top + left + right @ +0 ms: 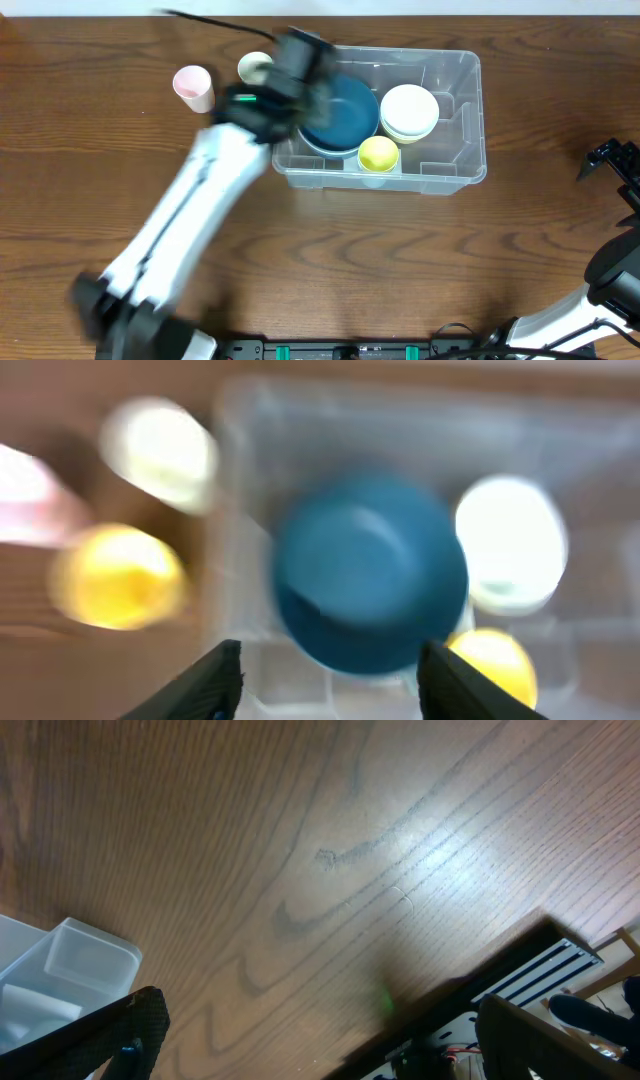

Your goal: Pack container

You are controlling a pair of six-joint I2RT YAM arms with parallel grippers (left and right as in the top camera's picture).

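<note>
The container (455,120) is a large clear bin at the back middle of the table. Inside it lie a blue bowl (345,115), a white bowl (409,110) and a yellow cup (378,153). My left gripper (300,62) hovers, blurred, over the bin's left end. In the left wrist view my left gripper (335,685) is open, with the blue bowl (370,585) below and beyond its fingers and nothing between them. My right gripper (330,1050) is open over bare table at the far right, and a corner of the container (75,960) shows at its left.
A pink cup (192,87) and a pale cup (255,68) stand on the table left of the bin. The left wrist view also shows a yellow cup (118,575) outside the bin. The right arm (612,270) sits at the table's right edge.
</note>
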